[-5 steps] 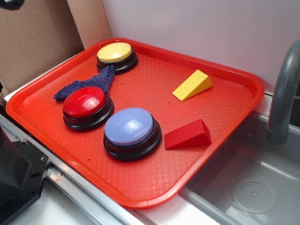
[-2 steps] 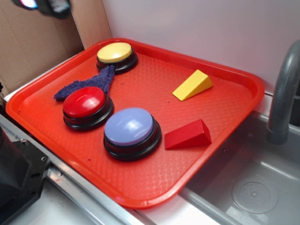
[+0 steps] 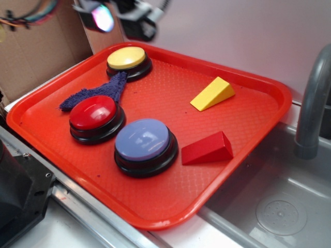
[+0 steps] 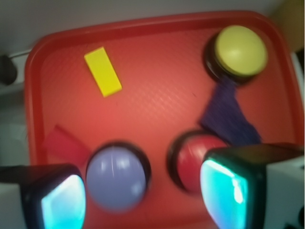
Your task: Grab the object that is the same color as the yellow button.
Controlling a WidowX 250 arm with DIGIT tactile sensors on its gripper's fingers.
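In the exterior view an orange-red tray [image 3: 248,134] lies tilted across the frame, with a grey sink [image 3: 279,206] and the stem of a grey faucet [image 3: 313,103] at its right side. The yellow wedge [image 3: 212,94] sits on the tray's far right part, well apart from everything else, its thin edge toward the left and its tall end toward the right. The yellow button [image 3: 128,61] stands in the far left corner on a black base. A dark blue cloth [image 3: 98,93] runs from that button down to the red button [image 3: 95,118]. The lavender-blue button [image 3: 145,145] is near the front, and the red wedge [image 3: 208,149] lies just beside it on the right. The end effector [image 3: 121,14] hangs blurred along the top edge, above the yellow button and partly cut off; whether its fingers are apart or together cannot be told here. Brown cardboard [image 3: 36,57] stands behind the tray on the left.

The wrist view looks straight down and shows what the other cannot: two finger pads [image 4: 228,191] glowing cyan at the bottom corners, spread wide with nothing between them. From above the yellow wedge [image 4: 103,71] reads as a flat yellow rectangle in the tray's [image 4: 157,90] upper left, far from the fingers. The yellow button [image 4: 238,51] is at the upper right, with the cloth [image 4: 228,114] below it. The red button [image 4: 193,157] is partly hidden by the right pad, the lavender-blue button [image 4: 114,176] is smeared, and the red wedge [image 4: 62,143] is only a dim blur at the left.
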